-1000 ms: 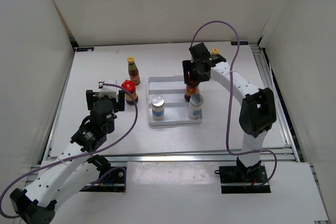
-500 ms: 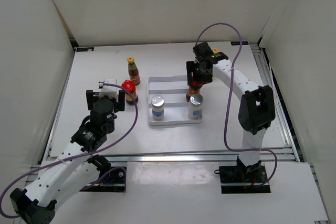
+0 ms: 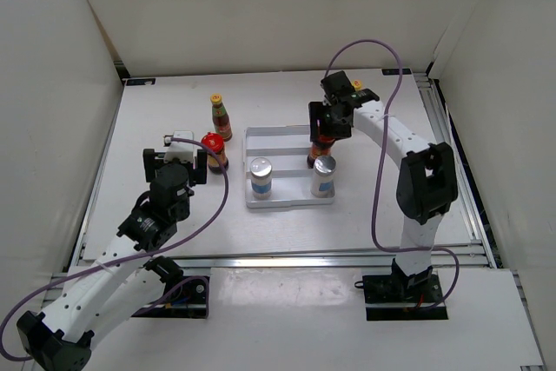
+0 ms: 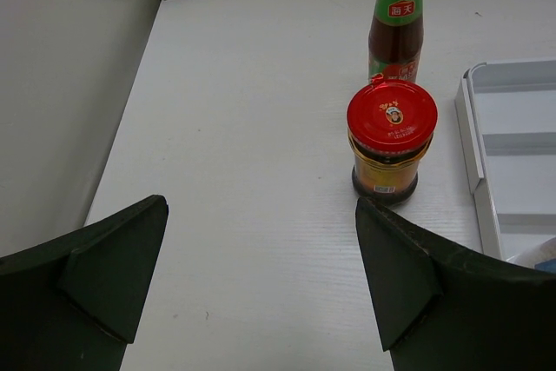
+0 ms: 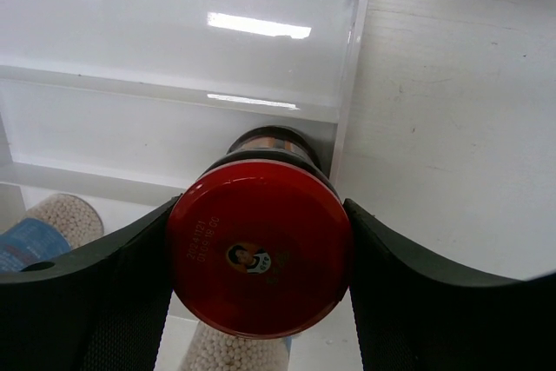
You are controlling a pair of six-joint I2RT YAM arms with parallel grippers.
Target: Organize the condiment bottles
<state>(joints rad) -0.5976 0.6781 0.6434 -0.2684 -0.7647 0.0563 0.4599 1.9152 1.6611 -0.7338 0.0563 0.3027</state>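
Condiment bottles first: one red-lidded jar (image 5: 259, 258) is clamped in the right gripper (image 3: 329, 121), with both fingers (image 5: 104, 301) pressed against the rim of its lid. In the top view it is over the right side of the white ridged tray (image 3: 287, 203), just above the right-hand shaker (image 3: 323, 176) in the frame. I cannot tell whether its base touches the tray. A second shaker (image 3: 261, 176) stands in the tray's lower left part.

Left of the tray, on the table (image 3: 156, 110), the other red-lidded jar (image 4: 391, 141) stands upright. A yellow-capped sauce bottle (image 4: 397, 23) is just behind it, higher in the frame. My left gripper (image 4: 261, 284) is spread wide and grasps nothing; that jar stands ahead of it and apart. Another yellow cap (image 3: 355, 84) peeks out beside the right arm — upper right of centre.
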